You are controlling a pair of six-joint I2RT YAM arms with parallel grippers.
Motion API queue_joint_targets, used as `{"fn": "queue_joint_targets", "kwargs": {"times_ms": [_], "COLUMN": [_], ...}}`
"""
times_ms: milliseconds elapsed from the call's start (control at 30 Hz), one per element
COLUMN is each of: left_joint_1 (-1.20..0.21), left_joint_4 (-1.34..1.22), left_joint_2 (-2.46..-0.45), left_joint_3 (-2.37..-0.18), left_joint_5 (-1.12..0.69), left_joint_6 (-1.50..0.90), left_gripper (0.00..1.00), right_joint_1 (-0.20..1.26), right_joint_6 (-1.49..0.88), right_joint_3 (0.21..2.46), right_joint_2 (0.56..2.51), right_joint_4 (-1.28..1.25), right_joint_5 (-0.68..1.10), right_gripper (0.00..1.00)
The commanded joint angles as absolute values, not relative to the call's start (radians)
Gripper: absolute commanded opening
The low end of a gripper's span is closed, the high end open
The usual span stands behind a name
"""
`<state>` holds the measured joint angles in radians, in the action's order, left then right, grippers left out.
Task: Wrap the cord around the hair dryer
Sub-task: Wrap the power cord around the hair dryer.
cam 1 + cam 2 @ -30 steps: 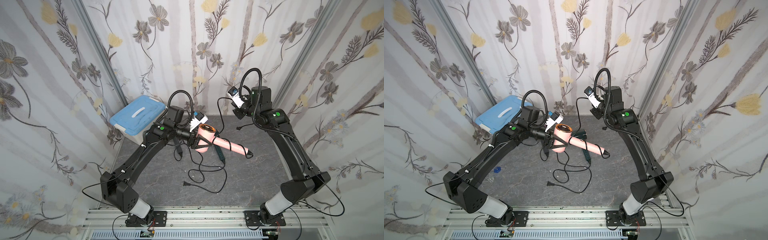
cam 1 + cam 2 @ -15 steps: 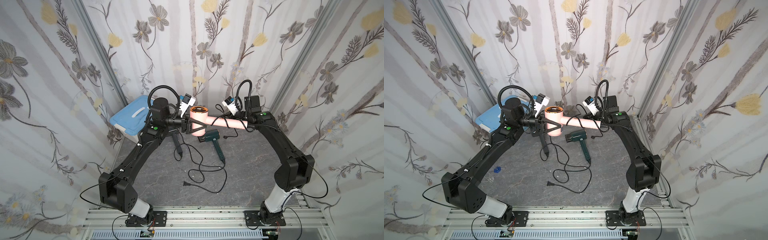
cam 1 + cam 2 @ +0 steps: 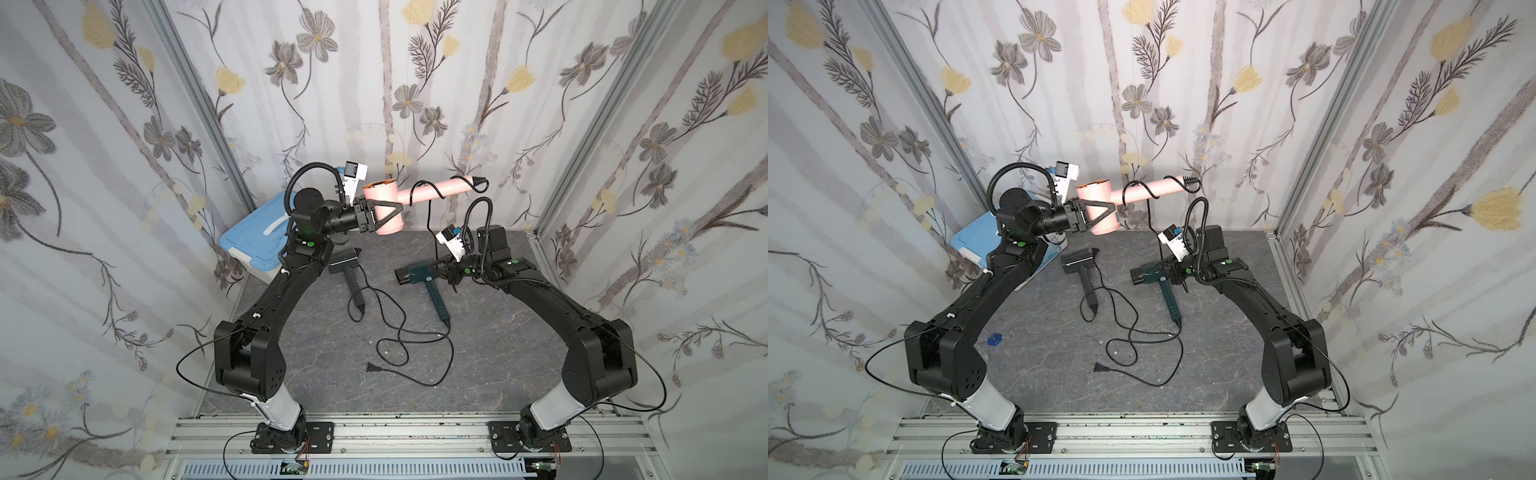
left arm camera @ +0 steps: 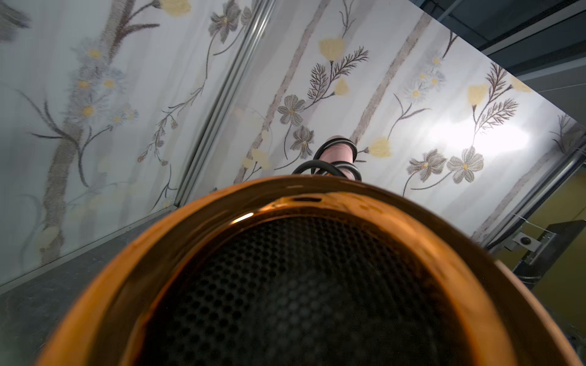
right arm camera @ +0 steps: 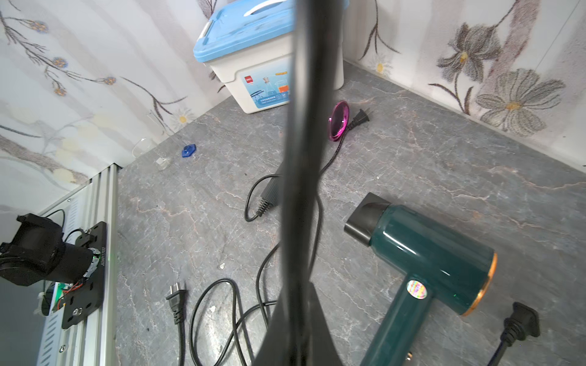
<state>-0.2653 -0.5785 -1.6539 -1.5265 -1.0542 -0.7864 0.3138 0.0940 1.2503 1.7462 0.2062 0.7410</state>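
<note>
Here we show the pink hair dryer (image 3: 382,191) lifted higher above the grey veined surface (image 3: 478,374) than a second ago. Its barrel (image 3: 1096,192) is clasped by the left end effector (image 3: 388,212), and its handle (image 3: 440,192) is held out sideways. The right end effector (image 3: 451,277) has dropped low, clenched on the black cord (image 4: 329,164); we judge this tensions the next turn. Several coils already ring the slim cylindrical handle. The barrel is smooth plastic, with a glossy copper rim (image 4: 177,228) around a dark perforated grille (image 4: 301,285). The cord is thin, round and pliant.

hair dryer (image 3: 382,193): pink (copper rim) | cord (image 4: 348,169): black | walls (image 3: 415,104): floral | tabletop (image 3: 478,332): grey marble
</note>
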Motion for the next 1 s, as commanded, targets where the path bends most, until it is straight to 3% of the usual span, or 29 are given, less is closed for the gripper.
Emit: {"fn": "queue_joint_targets", "kwargs": {"times_ms": [0,133,533,767,967], "left_joint_1": [-0.233,-0.217,-0.223,-0.337,-0.447], "left_joint_4": [-0.637,-0.409,0.171,0.469,0.624], "left_joint_2": [-1.648,-1.646,-1.690,-1.727,-1.736], "left_joint_3": [-1.518,-1.562,-1.704,-1.781,-1.788], "left_joint_5": [-0.897,-0.815,-0.589,-0.559,-0.664], "left_joint_6": [-0.806,-0.644,-0.221,0.003,0.160], "left_gripper": [0.00,0.00,0.00,0.00,0.00], "right_joint_1": [0.338,0.405,0.652,0.683,0.632], "right_joint_6": [0.042,0.086,0.229,0.328,0.444], "right_joint_3": [1.193,1.155,1.268,1.449,1.579], "right_joint_2": [1.704,1.642,1.420,1.375,1.420], "right_joint_4": [0.101,0.167,0.608,0.724,0.715], "right_joint_5": [0.744,0.652,0.160,-0.065,-0.170], "right_gripper": [0.00,0.00,0.00,0.00,0.00]}}
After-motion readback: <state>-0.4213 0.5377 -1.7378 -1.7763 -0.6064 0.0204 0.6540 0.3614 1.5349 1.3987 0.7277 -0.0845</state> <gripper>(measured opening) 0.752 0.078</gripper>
